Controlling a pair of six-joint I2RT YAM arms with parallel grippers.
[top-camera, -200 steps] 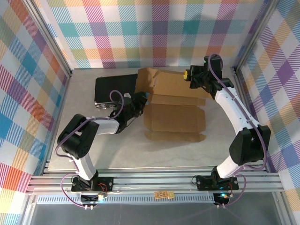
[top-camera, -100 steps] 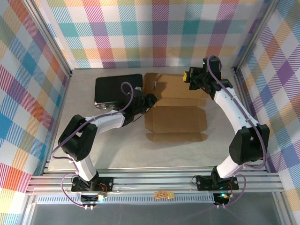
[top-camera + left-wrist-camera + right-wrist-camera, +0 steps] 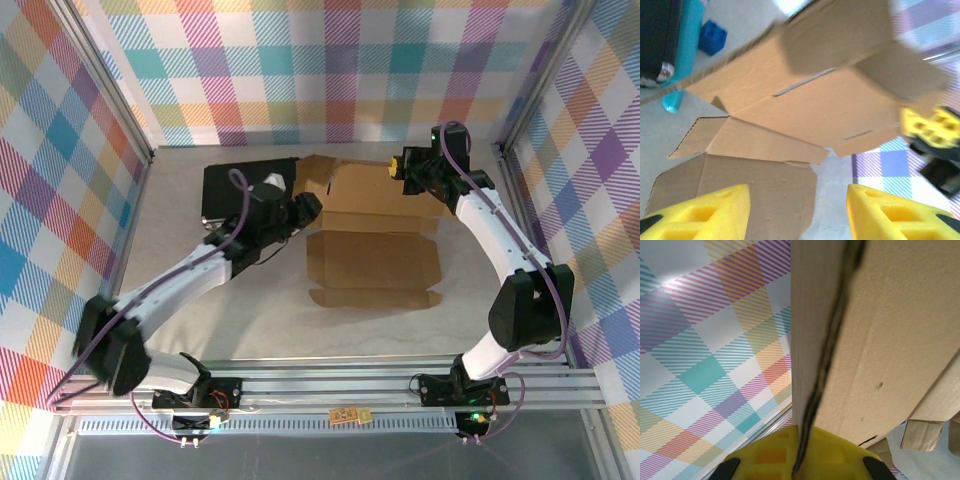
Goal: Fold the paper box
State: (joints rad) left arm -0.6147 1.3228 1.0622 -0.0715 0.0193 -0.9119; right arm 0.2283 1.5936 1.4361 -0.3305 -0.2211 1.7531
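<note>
One end of the paper box [image 3: 370,260], its left, lies just beside the left gripper [image 3: 308,205], spread and empty. The right gripper [image 3: 398,166] clamps its far long edge.

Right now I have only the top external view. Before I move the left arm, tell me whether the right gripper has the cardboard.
Observer: In the right wrist view, the right gripper is shut on a panel edge of the paper box.
Operator: Report the left fingers.
Observer: The left gripper is open, with nothing between its fingers.
Operator: Check beside the black case.
Observer: A small blue block lies close by it.
</note>
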